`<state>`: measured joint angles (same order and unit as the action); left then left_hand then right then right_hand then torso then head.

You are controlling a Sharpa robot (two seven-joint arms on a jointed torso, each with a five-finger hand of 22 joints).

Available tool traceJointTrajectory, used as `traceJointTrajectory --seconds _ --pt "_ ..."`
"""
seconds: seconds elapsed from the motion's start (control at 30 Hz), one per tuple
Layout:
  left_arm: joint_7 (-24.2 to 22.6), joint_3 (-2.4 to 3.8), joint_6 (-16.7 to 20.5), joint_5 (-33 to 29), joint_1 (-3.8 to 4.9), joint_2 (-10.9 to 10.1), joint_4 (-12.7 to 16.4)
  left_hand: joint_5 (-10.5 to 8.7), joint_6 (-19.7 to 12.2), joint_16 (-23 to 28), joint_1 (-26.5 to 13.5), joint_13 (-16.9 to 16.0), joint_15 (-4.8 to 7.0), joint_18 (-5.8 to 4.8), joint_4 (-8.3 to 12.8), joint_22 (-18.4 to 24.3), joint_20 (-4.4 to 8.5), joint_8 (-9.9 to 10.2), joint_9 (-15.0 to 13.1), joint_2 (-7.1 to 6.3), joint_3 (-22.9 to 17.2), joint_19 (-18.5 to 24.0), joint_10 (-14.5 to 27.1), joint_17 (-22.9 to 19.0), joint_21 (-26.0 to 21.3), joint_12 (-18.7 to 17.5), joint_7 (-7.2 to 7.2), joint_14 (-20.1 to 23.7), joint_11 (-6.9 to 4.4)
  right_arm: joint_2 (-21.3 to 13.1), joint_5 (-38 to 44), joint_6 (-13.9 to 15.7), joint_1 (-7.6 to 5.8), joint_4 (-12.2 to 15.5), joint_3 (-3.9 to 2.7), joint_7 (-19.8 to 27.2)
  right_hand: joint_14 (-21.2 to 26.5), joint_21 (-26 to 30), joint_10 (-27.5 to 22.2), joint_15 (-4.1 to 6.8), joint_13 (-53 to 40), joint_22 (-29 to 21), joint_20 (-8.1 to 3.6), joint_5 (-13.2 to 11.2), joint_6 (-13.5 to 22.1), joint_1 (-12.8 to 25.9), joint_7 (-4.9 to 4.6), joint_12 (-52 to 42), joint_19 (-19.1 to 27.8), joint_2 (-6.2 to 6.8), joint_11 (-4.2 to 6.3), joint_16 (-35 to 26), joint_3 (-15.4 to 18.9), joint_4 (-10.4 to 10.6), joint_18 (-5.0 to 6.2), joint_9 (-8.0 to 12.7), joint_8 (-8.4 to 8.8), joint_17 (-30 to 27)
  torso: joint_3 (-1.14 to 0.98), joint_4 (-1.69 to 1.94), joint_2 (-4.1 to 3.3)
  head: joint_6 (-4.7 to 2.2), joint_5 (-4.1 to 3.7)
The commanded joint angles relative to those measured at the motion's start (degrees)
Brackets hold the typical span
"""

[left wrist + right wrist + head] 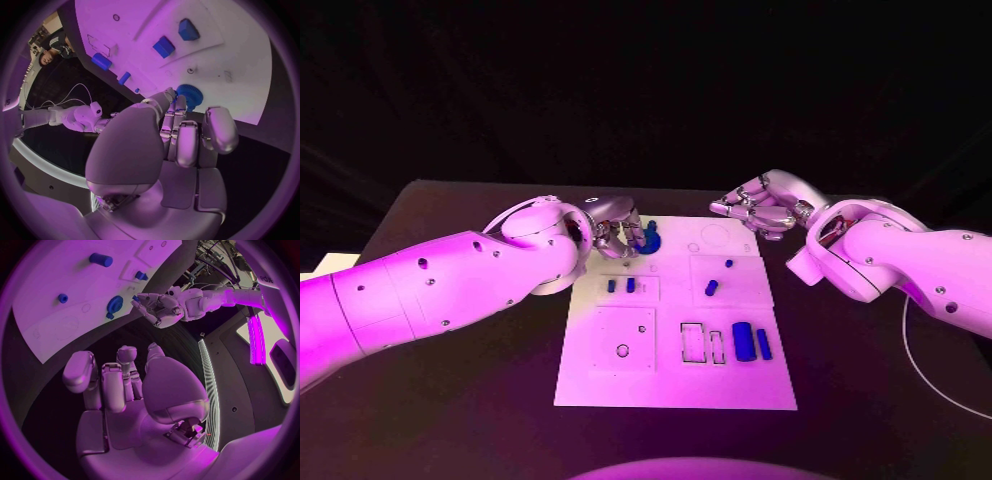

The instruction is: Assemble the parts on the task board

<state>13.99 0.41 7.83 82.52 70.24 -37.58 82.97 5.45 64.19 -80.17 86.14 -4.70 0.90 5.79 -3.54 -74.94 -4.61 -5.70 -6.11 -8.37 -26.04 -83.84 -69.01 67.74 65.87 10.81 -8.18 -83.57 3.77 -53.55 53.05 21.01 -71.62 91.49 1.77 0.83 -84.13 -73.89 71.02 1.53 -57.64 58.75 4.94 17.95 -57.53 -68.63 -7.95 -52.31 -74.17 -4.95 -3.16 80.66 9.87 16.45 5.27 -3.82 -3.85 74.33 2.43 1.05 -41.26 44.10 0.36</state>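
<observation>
Left robot hand holding 1 small blue piece, right robot hand curled empty

No text, label, brand or number can be read anywhere; the task board carries only thin outlines of rectangles and circles, no lettering, and a faint mark near the rim of the right wrist view may be print but is too blurred to tell
</observation>
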Motion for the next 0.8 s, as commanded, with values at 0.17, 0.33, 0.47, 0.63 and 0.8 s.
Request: traceJointTrajectory --seconds 0.17,0.33,0.47,0.63,0.8 --pt "0.02 0.07 -3.13 -2.49 0.07 -1.56 0.55 -0.25 0.1 -0.07 -0.66 0.08 -0.15 -1.19 0.06 -2.6 -0.15 0.35 0.12 -0.17 -0.42 -1.49 0.04 -0.15 0.22 -0.32 -0.28 -1.73 0.36 0.0 0.19 -0.62 0.05 -0.02 -0.01 0.52 -2.83 0.32 -0.36 -0.36 -0.07 0.01 0.05 0.34 -0.08 -0.49 -0.05 -0.34 0.39 0.04 0.01 -0.3 0.3 -0.07 1.0 -0.07 -0.33 0.04 0.1 -0.03 -0.03 0.05 0.21" --pt "0.46 0.01 -4.04 -2.42 0.05 -2.32 0.61 -0.25 0.12 0.01 -0.73 0.09 -0.16 -1.19 0.06 -2.59 -0.16 0.38 0.14 -0.17 -0.49 -1.48 0.02 -0.32 0.19 -0.4 -0.28 -1.69 0.36 0.01 0.19 -0.66 0.07 -0.03 -0.01 0.52 -2.83 0.32 -0.36 -0.36 -0.07 0.01 0.05 0.34 -0.08 -0.49 -0.05 -0.34 0.39 0.04 0.01 -0.3 0.3 -0.07 1.0 -0.07 -0.33 0.04 0.05 -0.03 -0.05 0.09 0.29" --pt "0.69 -0.03 -4.66 -2.18 0.02 -2.62 0.32 -0.26 0.13 0.0 -0.79 0.1 -0.17 -1.19 0.1 -2.6 -0.17 0.42 0.16 -0.24 -0.56 -1.48 0.01 -0.32 0.19 -0.49 -0.27 -1.69 0.36 0.02 0.19 -0.68 0.08 -0.04 -0.01 0.52 -2.83 0.32 -0.36 -0.36 -0.07 0.01 0.05 0.34 -0.08 -0.49 -0.05 -0.34 0.39 0.04 0.01 -0.3 0.3 -0.07 1.0 -0.07 -0.33 0.04 0.04 -0.08 -0.04 0.09 0.37" --pt "0.81 -0.07 -5.19 -2.15 -0.02 -2.67 0.01 -0.26 0.13 0.0 -0.79 0.1 -0.17 -1.19 0.1 -2.6 -0.17 0.42 0.16 -0.24 -0.56 -1.48 0.01 -0.32 0.19 -0.49 -0.27 -1.69 0.36 0.06 0.19 -0.68 0.09 -0.07 -0.01 0.54 -2.83 0.32 -0.36 -0.36 -0.07 0.01 0.05 0.34 -0.08 -0.49 -0.05 -0.34 0.39 0.04 0.01 -0.3 0.3 -0.07 1.0 -0.07 -0.33 0.04 0.05 -0.14 -0.08 0.1 0.4" --pt "0.86 -0.16 -5.43 -2.15 -0.12 -2.31 -0.3 -0.27 0.18 0.07 -0.85 0.1 -0.17 -1.19 0.17 -2.63 -0.18 0.45 0.18 -0.31 -0.64 -1.48 -0.05 -0.47 0.22 -0.59 -0.26 -1.66 0.36 0.09 0.19 -0.7 0.09 -0.06 -0.01 0.56 -2.83 0.32 -0.36 -0.36 -0.07 0.01 0.05 0.34 -0.08 -0.49 -0.05 -0.34 0.39 0.04 0.01 -0.3 0.3 -0.07 1.0 -0.07 -0.33 0.04 0.03 -0.16 -0.1 0.16 0.46"
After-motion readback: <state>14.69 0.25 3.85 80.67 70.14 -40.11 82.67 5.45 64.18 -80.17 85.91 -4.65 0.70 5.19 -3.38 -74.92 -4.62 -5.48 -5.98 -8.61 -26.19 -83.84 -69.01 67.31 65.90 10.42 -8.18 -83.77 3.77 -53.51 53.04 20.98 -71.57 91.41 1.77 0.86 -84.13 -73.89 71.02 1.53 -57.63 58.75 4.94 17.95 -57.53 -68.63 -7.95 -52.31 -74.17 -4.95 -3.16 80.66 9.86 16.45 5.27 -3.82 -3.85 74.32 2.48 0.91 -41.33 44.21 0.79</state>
